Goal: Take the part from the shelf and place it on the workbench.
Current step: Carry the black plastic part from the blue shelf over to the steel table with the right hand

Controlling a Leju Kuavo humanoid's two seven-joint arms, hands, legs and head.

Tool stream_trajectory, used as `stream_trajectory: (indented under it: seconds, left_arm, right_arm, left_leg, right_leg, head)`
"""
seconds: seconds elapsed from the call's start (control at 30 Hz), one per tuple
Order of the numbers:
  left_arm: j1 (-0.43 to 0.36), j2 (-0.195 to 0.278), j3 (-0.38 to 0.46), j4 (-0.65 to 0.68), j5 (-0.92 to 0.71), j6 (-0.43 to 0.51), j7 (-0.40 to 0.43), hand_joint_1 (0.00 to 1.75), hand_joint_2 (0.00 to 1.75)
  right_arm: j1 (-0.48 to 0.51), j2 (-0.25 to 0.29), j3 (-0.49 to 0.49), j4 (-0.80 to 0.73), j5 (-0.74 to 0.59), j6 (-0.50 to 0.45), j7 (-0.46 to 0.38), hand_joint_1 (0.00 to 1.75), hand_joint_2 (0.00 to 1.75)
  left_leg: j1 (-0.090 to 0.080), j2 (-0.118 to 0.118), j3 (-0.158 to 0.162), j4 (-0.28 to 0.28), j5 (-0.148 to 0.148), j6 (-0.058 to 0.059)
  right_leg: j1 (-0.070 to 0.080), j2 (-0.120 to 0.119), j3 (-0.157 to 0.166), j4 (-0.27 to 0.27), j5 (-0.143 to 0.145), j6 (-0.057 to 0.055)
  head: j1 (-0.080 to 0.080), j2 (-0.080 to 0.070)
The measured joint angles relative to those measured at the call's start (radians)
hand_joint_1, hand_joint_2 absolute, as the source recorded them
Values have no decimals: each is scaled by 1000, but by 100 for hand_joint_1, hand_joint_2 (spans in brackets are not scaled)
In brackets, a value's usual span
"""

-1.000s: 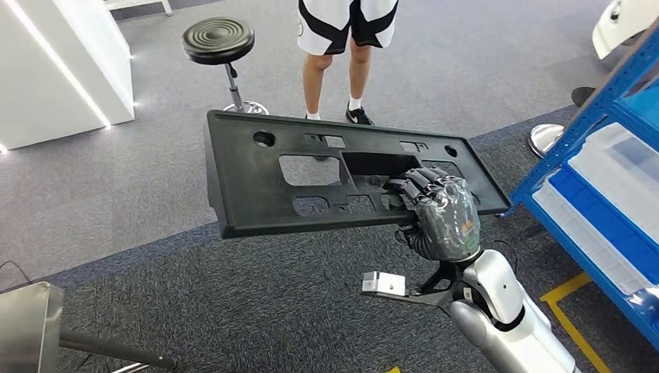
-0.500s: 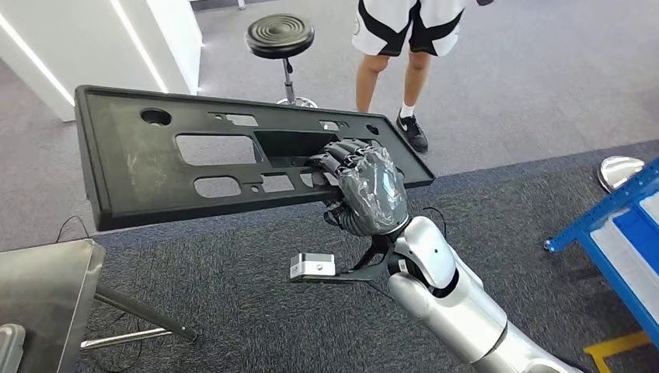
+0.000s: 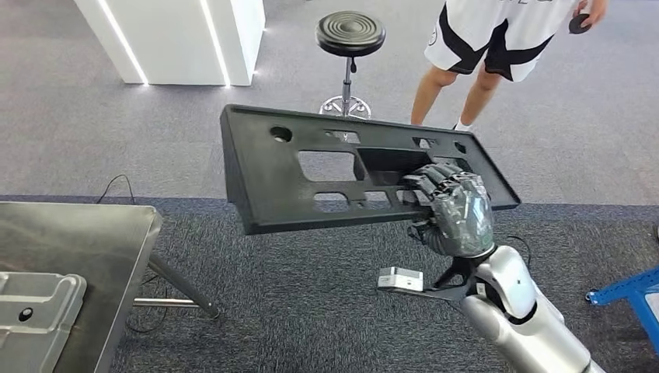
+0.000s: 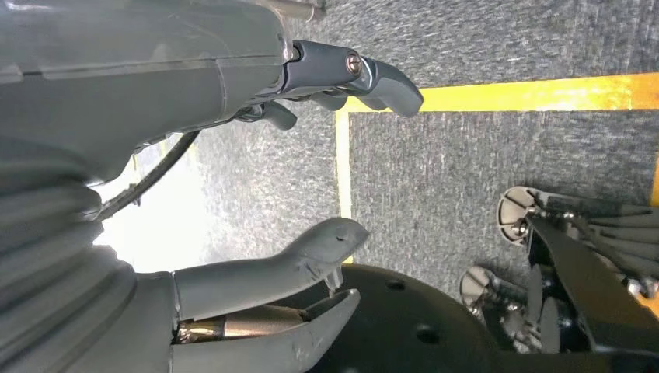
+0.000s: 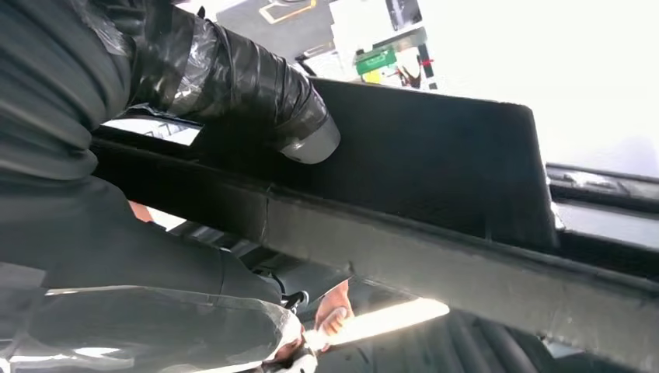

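Note:
A long black plastic panel (image 3: 311, 167) with several cut-outs is held flat in the air above the carpet. My right hand (image 3: 455, 211) grips its near edge towards the right end, fingers hooked into a cut-out. In the right wrist view the thumb (image 5: 256, 85) presses against the panel's dark underside (image 5: 435, 163). The steel workbench (image 3: 85, 241) stands at the lower left, below and left of the panel. My left hand (image 4: 256, 194) hangs over the floor with its fingers apart and nothing in it.
A grey metal part (image 3: 35, 307) lies on the workbench's near left corner. A black stool (image 3: 350, 35) and a person in white shorts (image 3: 505, 35) stand behind the panel. A white pillar (image 3: 179, 39) is at the back left; a blue shelf foot (image 3: 625, 295) shows at the right edge.
The camera has swung left: the workbench has come further into view and the blue shelf has slid off to the right. My right hand keeps its grip on the panel.

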Motion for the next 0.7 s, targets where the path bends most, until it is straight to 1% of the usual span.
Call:
stream_trajectory:
  seconds: [0.03,0.07,0.1,0.13,0.17,0.2,0.23,0.27,0.3,0.33,0.37,0.4,0.43,0.5,0.53,0.57,0.6,0.63,0.67,0.7]
  left_arm:
    - [-2,0,-2,0,0,0,0,0,175]
    - [-4,0,-4,0,1,1,0,0,175]
    - [-6,0,-5,0,1,1,3,0,175]
    - [-8,0,-7,0,0,0,7,0,175]
    - [-9,0,-8,0,0,-2,13,0,175]
    - [-9,0,-10,0,-1,-4,19,0,175]
    - [-9,0,-12,0,0,-6,23,0,175]
    - [-9,0,-14,0,0,-7,27,0,175]
    - [-8,0,-15,0,0,-8,29,0,175]
    - [-8,-1,-17,0,0,-8,30,0,175]
    - [-7,0,-19,0,0,-8,30,0,175]
    - [-5,0,-20,0,0,-9,31,0,175]
    - [-5,0,-22,0,1,-9,32,0,175]
    - [-6,0,-24,0,1,-10,34,0,175]
    - [-7,0,-24,0,1,-10,35,0,175]
    - [-8,0,-25,0,1,-11,36,0,175]
    - [-10,0,-25,0,1,-12,37,0,175]
    - [-10,0,-26,0,0,-13,38,0,175]
    - [-10,0,-27,0,0,-15,39,0,175]
    - [-10,0,-29,0,0,-16,39,0,175]
  right_arm:
    - [15,-17,-10,-11,3,0,0,175,175]
    - [34,-35,-20,-22,8,0,3,175,175]
    - [55,-51,-28,-33,11,0,7,175,175]
    - [78,-70,-39,-45,14,-1,10,175,175]
    - [100,-89,-53,-60,15,-2,13,175,175]
    - [119,-108,-68,-73,15,-3,16,175,175]
    - [135,-126,-86,-87,15,-4,18,175,175]
    - [151,-141,-104,-100,15,-5,20,175,175]
    - [167,-155,-121,-112,15,-6,22,175,175]
    - [183,-168,-137,-122,14,-7,23,175,175]
    - [195,-178,-149,-132,14,-8,23,175,175]
    - [203,-185,-158,-138,14,-8,23,175,175]
    - [208,-190,-164,-145,14,-8,23,175,175]
    - [216,-195,-172,-157,14,-8,23,175,175]
    - [220,-198,-174,-161,14,-8,23,175,175]
    - [224,-201,-176,-165,14,-8,23,175,175]
    - [228,-204,-178,-167,14,-7,23,175,175]
    - [234,-208,-181,-169,14,-6,23,175,175]
    - [241,-210,-184,-171,14,-5,23,175,175]
    - [248,-211,-187,-172,15,-3,23,175,175]
  left_leg:
    - [-1,-7,1,0,-1,3]
    - [-2,-19,2,0,-2,5]
    - [-3,-31,3,1,-3,7]
    - [-4,-46,4,2,-4,8]
    - [-4,-63,6,4,-5,8]
    - [-4,-78,8,8,-8,7]
    - [-4,-92,8,13,-11,4]
    - [-5,-105,5,19,-14,0]
    - [-5,-116,1,23,-16,-4]
    - [-4,-127,-3,24,-16,-8]
    - [-2,-136,-6,23,-15,-12]
    - [-1,-138,-8,23,-16,-16]
    - [-3,-123,-13,32,-22,-20]
    - [-8,-68,-30,76,-50,-27]
    - [-8,-39,-48,115,-72,-31]
    - [-6,-24,-72,165,-96,-34]
    - [-4,-15,-98,218,-118,-37]
    - [-2,-8,-121,265,-133,-38]
    - [-1,-5,-130,282,-132,-38]
    - [-1,-2,-119,262,-114,-36]
  right_leg:
    - [0,19,-37,66,-29,1]
    - [0,28,-76,132,-49,2]
    - [0,29,-103,170,-51,2]
    - [0,30,-112,170,-32,2]
    - [-1,32,-102,134,4,2]
    - [-3,42,-77,68,49,1]
    - [-6,65,-51,2,82,0]
    - [-8,83,-31,-49,105,-1]
    - [-9,97,-21,-77,112,-2]
    - [-9,101,-19,-84,109,-4]
    - [-7,90,-18,-86,111,-7]
    - [-7,79,-16,-88,112,-12]
    - [-8,68,-13,-91,114,-18]
    - [-9,48,-7,-98,115,-28]
    - [-7,38,-4,-99,113,-31]
    - [-5,27,-2,-99,112,-33]
    - [-3,14,-1,-98,110,-36]
    - [-1,-1,1,-98,108,-37]
    - [1,-16,2,-98,106,-38]
    - [2,-31,4,-98,104,-38]
  head:
    - [0,0]
    - [0,0]
    - [0,0]
    - [0,0]
    - [0,0]
    - [0,0]
    - [0,0]
    - [0,0]
    - [0,0]
    - [0,0]
    - [0,0]
    - [0,0]
    - [0,0]
    - [-3,0]
    - [-4,0]
    - [-4,0]
    - [-4,0]
    - [-4,0]
    - [-4,0]
    - [-4,0]
